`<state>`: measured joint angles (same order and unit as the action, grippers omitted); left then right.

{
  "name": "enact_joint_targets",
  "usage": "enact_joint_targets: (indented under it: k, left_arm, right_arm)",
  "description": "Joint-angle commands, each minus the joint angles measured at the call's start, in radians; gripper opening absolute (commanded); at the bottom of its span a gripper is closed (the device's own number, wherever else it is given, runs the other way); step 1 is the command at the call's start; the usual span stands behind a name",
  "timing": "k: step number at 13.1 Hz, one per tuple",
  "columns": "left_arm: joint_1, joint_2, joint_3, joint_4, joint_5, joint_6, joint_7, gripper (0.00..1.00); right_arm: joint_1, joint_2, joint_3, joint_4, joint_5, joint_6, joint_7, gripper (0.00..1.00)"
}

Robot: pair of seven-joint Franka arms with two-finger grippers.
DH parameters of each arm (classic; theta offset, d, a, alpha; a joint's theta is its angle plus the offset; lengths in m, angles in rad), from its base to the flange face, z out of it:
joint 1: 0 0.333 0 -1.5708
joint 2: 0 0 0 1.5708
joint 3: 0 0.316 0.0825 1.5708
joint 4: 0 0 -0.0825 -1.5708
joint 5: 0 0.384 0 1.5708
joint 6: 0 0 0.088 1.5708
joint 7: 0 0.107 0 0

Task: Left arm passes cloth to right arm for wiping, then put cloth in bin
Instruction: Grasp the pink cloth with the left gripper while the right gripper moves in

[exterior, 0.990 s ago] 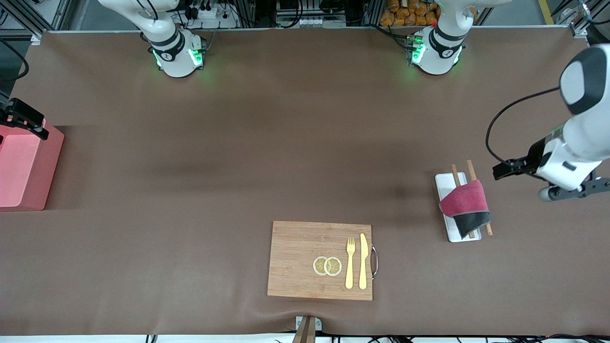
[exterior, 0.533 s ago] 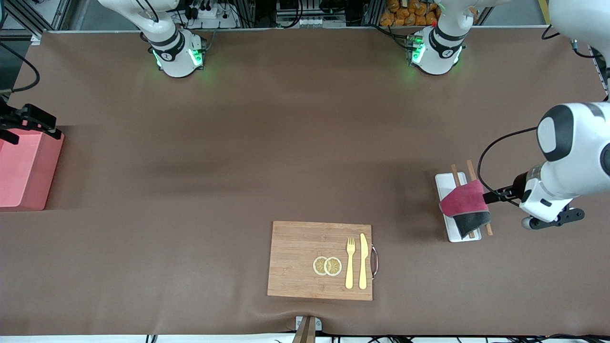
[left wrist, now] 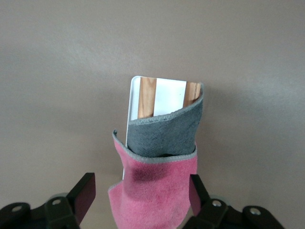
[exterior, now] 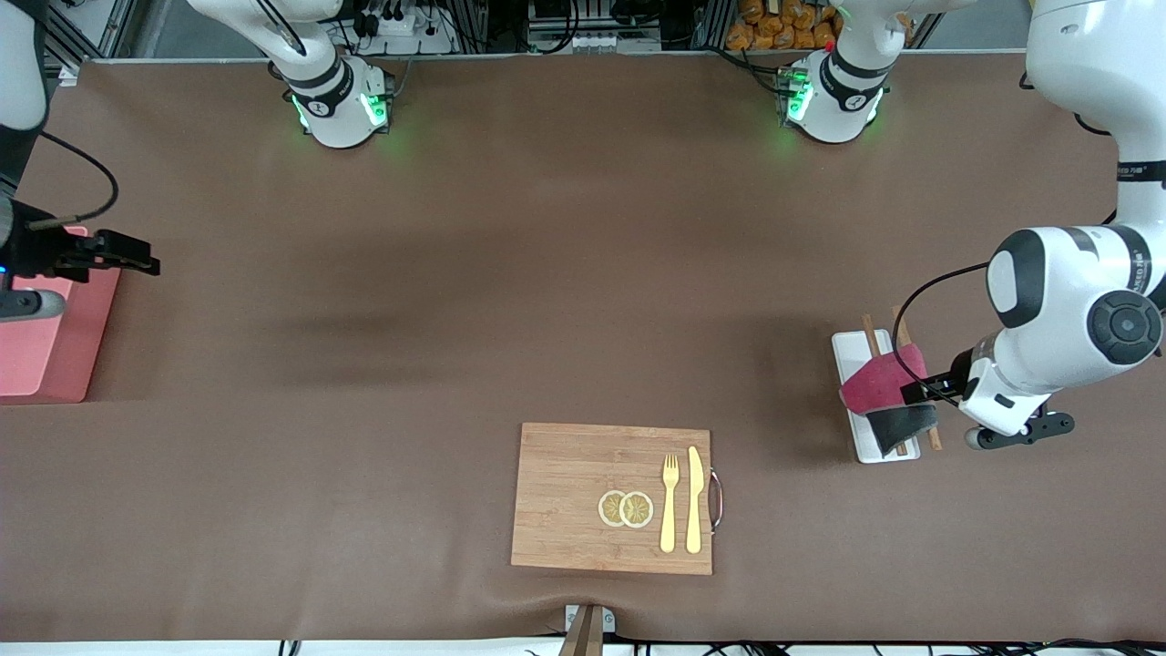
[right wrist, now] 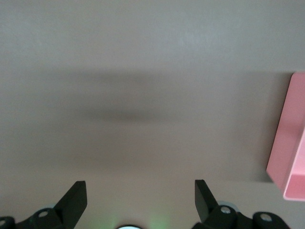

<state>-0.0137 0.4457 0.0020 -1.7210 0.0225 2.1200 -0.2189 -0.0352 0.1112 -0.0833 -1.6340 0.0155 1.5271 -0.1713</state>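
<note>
Two end effectors: left end effector (left wrist: 138, 195) spread wide astride suede-like red cloth (exterior: 873, 384) draped over tray (exterior: 852, 351), chopsticks (left wrist: 147, 97); right end effector (right wrist: 140, 198) open, empty, beside pink bin (exterior: 41, 342).

Brown table (exterior: 510, 273) carrying everything, both arm bases standing along its far edge. Pink bin (exterior: 46, 337) sitting at the right arm's end. White tray (exterior: 852, 351) lying toward the left arm's end, nearer the front camera than the bin. Wooden board (exterior: 565, 497) lying near the front edge, about midway between the two ends, nearer the front camera than the tray and well apart from it. A small grey fitting (exterior: 588, 620) showing at the front edge, just below the board.
</note>
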Motion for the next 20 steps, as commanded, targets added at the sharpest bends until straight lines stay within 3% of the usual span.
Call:
enact_joint_targets:
  k: [1,7,10,13,16,20]
  left_arm:
    - [-0.003,-0.005,0.003,-0.023,-0.019,0.017,0.010,0.78]
    - [-0.006,0.007,0.000,-0.026,-0.019,0.017,0.010,0.49]
    - [-0.009,0.007,0.000,-0.026,-0.019,0.017,0.012,0.26]
    - [-0.012,0.007,0.000,-0.026,-0.019,0.017,0.012,0.04]
    - [-0.012,0.007,0.000,-0.026,-0.019,0.015,0.013,0.00]
    - [-0.009,-0.011,-0.019,-0.025,-0.018,0.005,0.013,0.00]
  right_arm:
    - [0.017,0.044,0.005,0.022,0.012,-0.057,0.085,1.00]
    - [0.034,0.099,0.005,0.040,0.000,-0.094,0.222,1.00]
    - [0.041,0.110,0.005,0.042,0.000,-0.096,0.228,1.00]
    - [0.093,0.111,0.005,0.043,0.009,-0.105,0.459,1.00]
    - [0.115,0.128,0.007,0.048,0.027,-0.104,0.518,1.00]
    - [0.113,0.160,0.007,0.045,0.183,-0.113,0.609,1.00]
